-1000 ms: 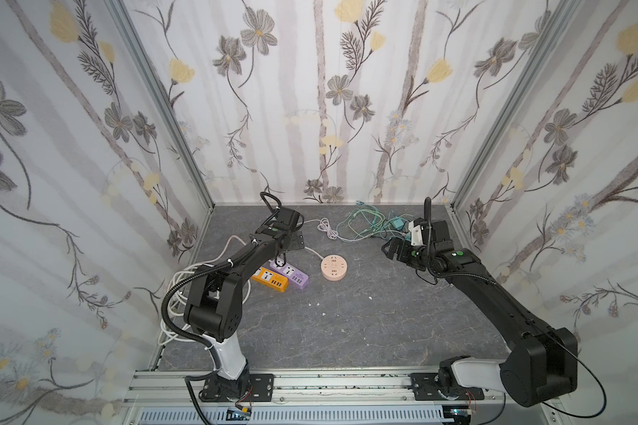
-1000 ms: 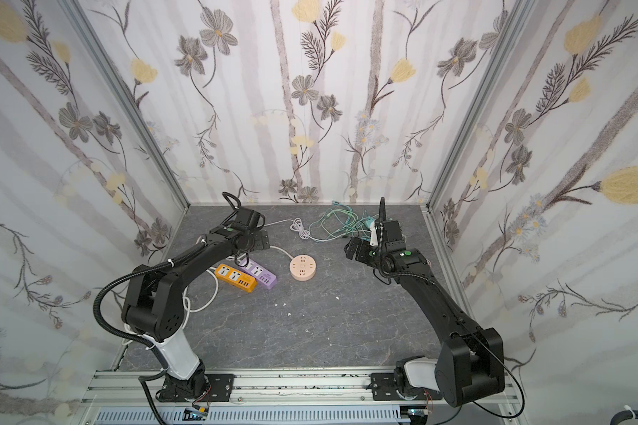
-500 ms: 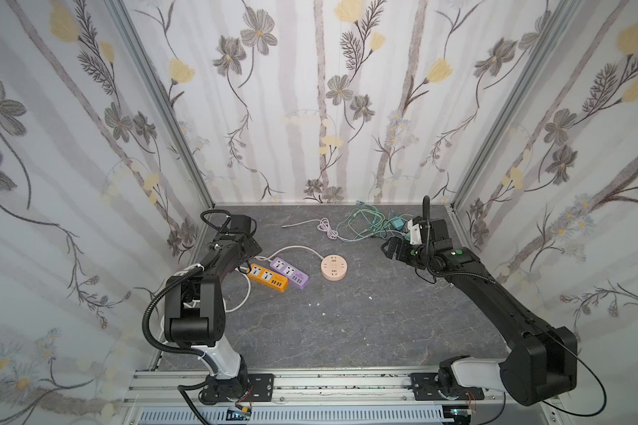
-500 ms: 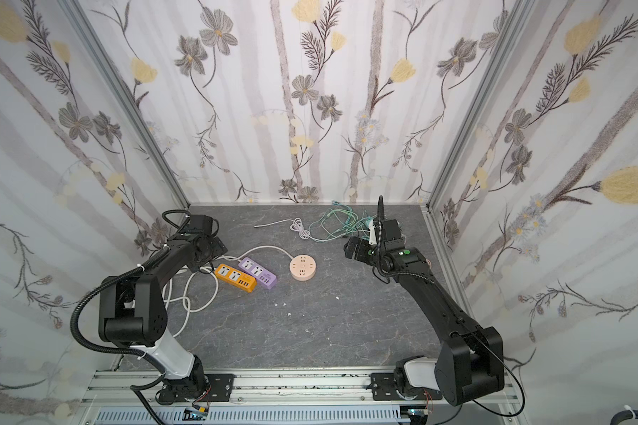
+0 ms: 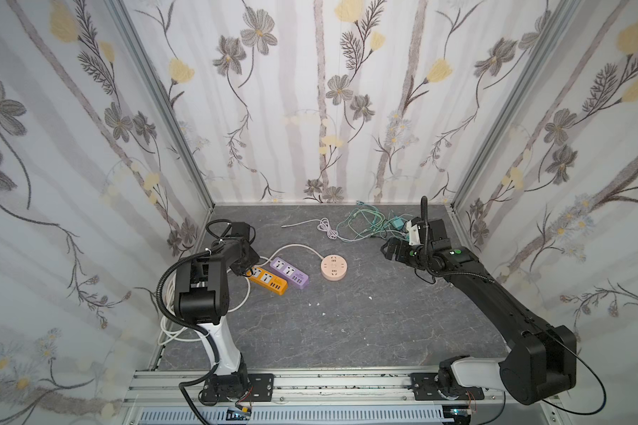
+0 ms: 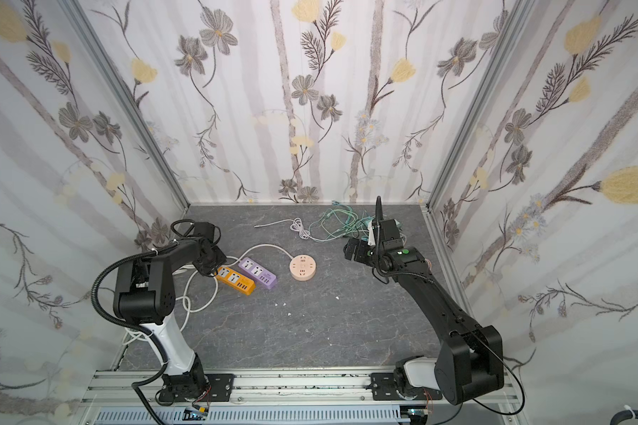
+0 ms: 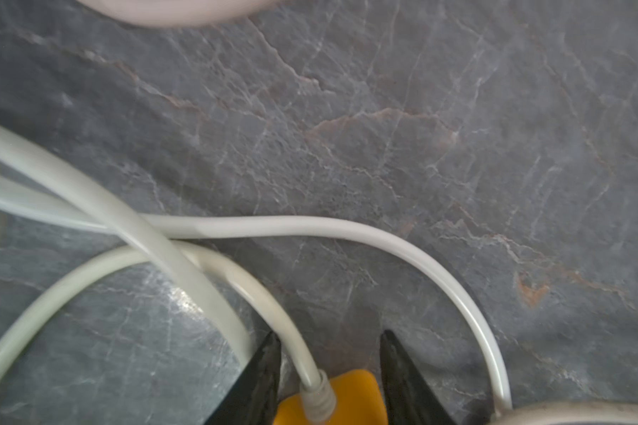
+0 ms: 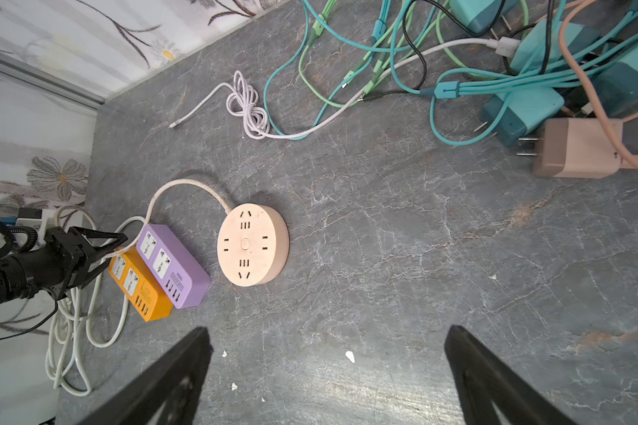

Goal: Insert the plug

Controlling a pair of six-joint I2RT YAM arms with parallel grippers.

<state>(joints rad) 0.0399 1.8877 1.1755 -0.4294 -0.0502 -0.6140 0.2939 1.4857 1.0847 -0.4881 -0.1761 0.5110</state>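
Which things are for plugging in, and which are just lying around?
Likely for the job: orange power strip, its cord end between the jaws of the left gripper; beige charger and teal chargers near the open right gripper.
Just lying about, seemingly: purple power strip, round pink socket, lilac cable, white scraps.

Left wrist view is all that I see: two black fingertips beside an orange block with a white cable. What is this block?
Observer: An orange power strip; the left gripper has a jaw on either side of its cable end.
Operator: What lies next to it?
Observer: A purple power strip, side by side with it.
Operator: Where are the plugs?
Observer: In the cable tangle, for example a beige charger, near the open, empty right gripper.
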